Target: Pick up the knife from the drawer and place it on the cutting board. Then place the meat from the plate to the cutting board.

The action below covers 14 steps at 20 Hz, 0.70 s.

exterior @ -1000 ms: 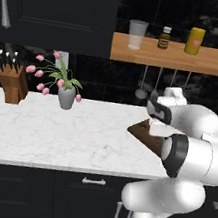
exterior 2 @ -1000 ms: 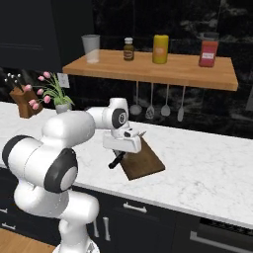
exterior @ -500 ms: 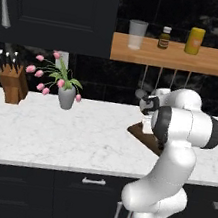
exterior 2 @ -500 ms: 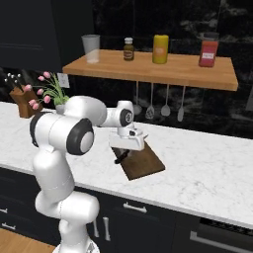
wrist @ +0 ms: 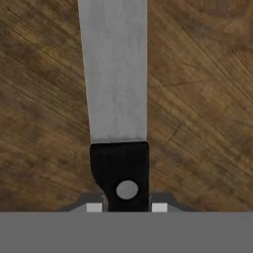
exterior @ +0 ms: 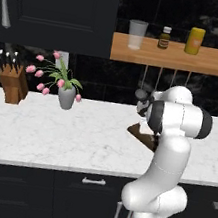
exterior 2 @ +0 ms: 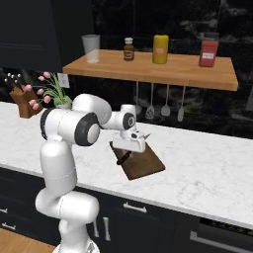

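- knife block (exterior: 11, 82) stands far left on the white marble surface (exterior: 50, 136), against the back wall; dark handles stick out of its top.
- grey vase (exterior: 66, 97) with pink tulips sits just right of the block, well apart from the arm.
- wooden shelf (exterior 2: 163, 69) hangs above the surface; it carries, left to right, a clear glass (exterior 2: 90, 48), a small dark bottle (exterior 2: 128, 49), a yellow can (exterior 2: 160, 49) and a red jar (exterior 2: 209, 50). Utensils hang under it.
- cutting board (exterior 2: 141, 163) lies flat on the surface right of the vase, below the shelf, angled to the front edge.
- gripper (exterior 2: 129, 150) hangs low over the board's left end.
- fingers (wrist: 94, 208) are clamped on the knife (wrist: 116, 94) at its black handle, one fingertip on each side.
- in the hand view the silver blade runs straight away from the gripper with the board's wood grain right behind it; contact between blade and board: cannot tell.
- in the right base view the dark handle angles down-left below the gripper.
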{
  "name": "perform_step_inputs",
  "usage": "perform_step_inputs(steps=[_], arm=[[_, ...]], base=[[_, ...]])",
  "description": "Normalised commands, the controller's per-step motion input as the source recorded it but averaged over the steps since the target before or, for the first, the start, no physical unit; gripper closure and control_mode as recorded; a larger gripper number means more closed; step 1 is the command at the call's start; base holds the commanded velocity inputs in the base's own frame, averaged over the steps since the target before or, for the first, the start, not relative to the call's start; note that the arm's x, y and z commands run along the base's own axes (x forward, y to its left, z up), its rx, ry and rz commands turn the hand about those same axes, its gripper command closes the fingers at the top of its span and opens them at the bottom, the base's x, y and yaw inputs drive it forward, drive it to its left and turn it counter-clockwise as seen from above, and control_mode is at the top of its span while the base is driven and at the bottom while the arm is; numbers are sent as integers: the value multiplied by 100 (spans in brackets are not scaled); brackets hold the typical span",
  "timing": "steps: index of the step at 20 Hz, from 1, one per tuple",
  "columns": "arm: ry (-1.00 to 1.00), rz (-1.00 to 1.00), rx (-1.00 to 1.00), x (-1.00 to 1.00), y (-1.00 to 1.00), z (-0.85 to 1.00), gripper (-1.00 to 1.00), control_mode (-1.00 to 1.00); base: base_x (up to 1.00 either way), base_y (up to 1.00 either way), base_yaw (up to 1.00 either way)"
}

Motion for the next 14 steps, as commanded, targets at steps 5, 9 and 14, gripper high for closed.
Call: perform_step_inputs(steps=[5,9,14], arm=[[-8,-5,0,-32,0,-38,-100,-100],[-16,-5,1,-44,0,2,-100,-100],[-24,0,0,-59,0,53,-100,-100]], base=[[0,0,0],[0,0,0],[0,0,0]])
